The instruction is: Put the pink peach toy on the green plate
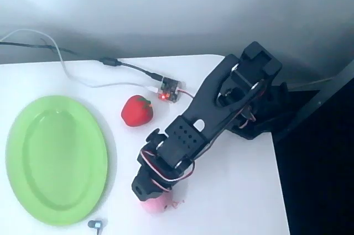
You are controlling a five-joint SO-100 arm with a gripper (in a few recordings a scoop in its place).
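Observation:
The pink peach toy [159,205] lies near the table's front edge, right of the green plate. Only its lower part shows, because the black gripper [150,195] hangs at a slant over it and covers its top. The fingers are hidden under the gripper's body, so whether they are closed on the toy cannot be made out. The lime-green oval plate [55,160] lies flat at the left with nothing on it, a good hand's width from the peach.
A red strawberry-like toy [136,110] with a green top sits between the plate and the arm. A small circuit board [170,91] with cables lies behind it. A small metal object [97,224] rests below the plate. The table's right edge [279,191] drops into dark space.

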